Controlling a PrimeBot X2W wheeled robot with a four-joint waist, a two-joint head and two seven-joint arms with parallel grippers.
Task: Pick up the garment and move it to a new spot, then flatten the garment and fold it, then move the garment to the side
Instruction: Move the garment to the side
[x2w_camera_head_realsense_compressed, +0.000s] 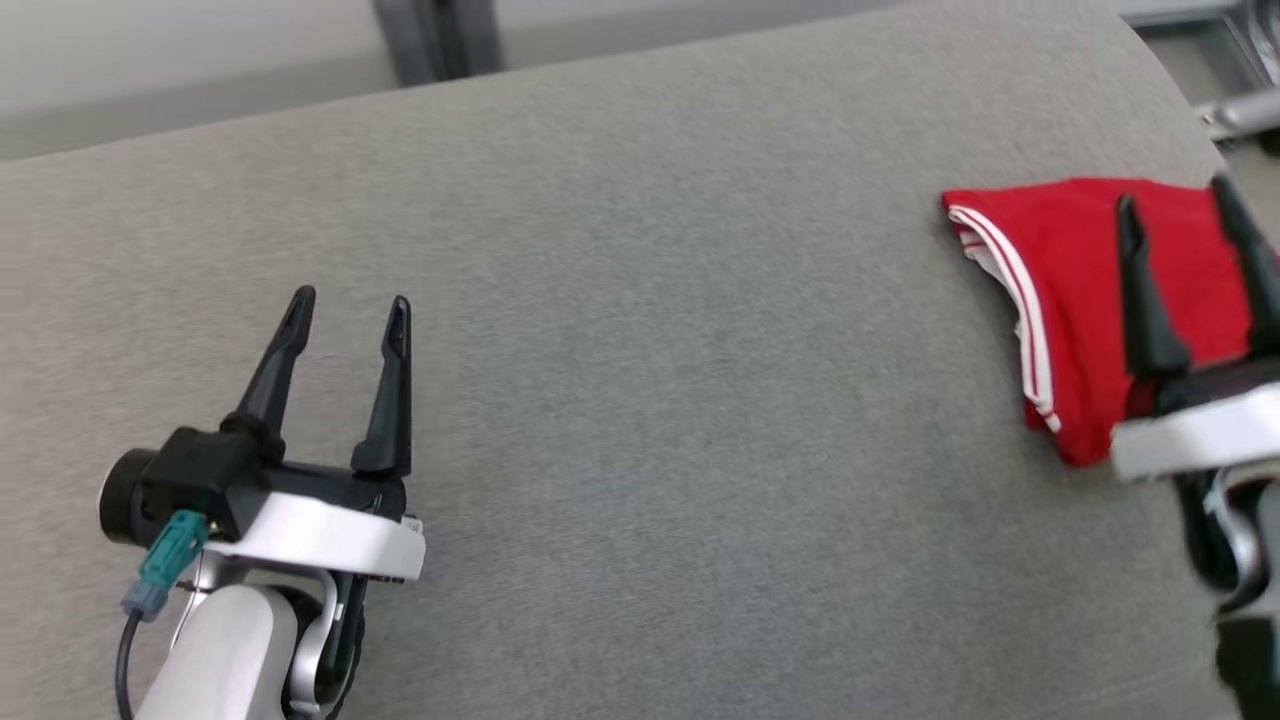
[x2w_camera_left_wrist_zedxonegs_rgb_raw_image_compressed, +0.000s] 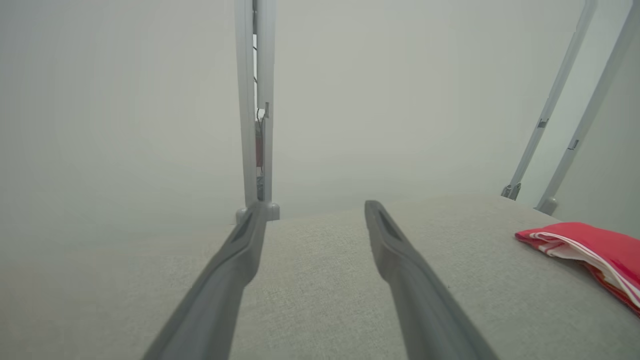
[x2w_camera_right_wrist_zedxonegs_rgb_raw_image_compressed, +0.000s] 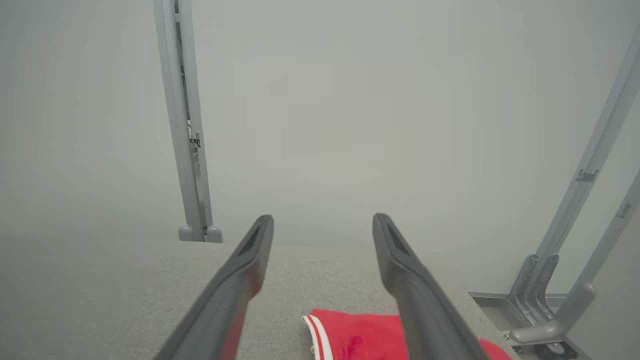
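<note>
A red garment (x2w_camera_head_realsense_compressed: 1075, 290) with white striped trim lies folded into a compact bundle at the right end of the grey cloth-covered table (x2w_camera_head_realsense_compressed: 640, 400). Over it hovers my right gripper (x2w_camera_head_realsense_compressed: 1177, 205), open, with nothing between its fingers; the right wrist view has the red garment (x2w_camera_right_wrist_zedxonegs_rgb_raw_image_compressed: 360, 340) just under those fingers. At the lower left, far from the cloth, my left gripper (x2w_camera_head_realsense_compressed: 350, 310) stands open and empty above the bare table. In the left wrist view the garment (x2w_camera_left_wrist_zedxonegs_rgb_raw_image_compressed: 590, 252) sits at the right edge.
Beyond the table's far edge a grey metal post (x2w_camera_head_realsense_compressed: 435, 40) stands against a pale wall. Metal frame legs (x2w_camera_right_wrist_zedxonegs_rgb_raw_image_compressed: 575, 280) stand past the table's right end. Bare grey surface spans the stretch between the two grippers.
</note>
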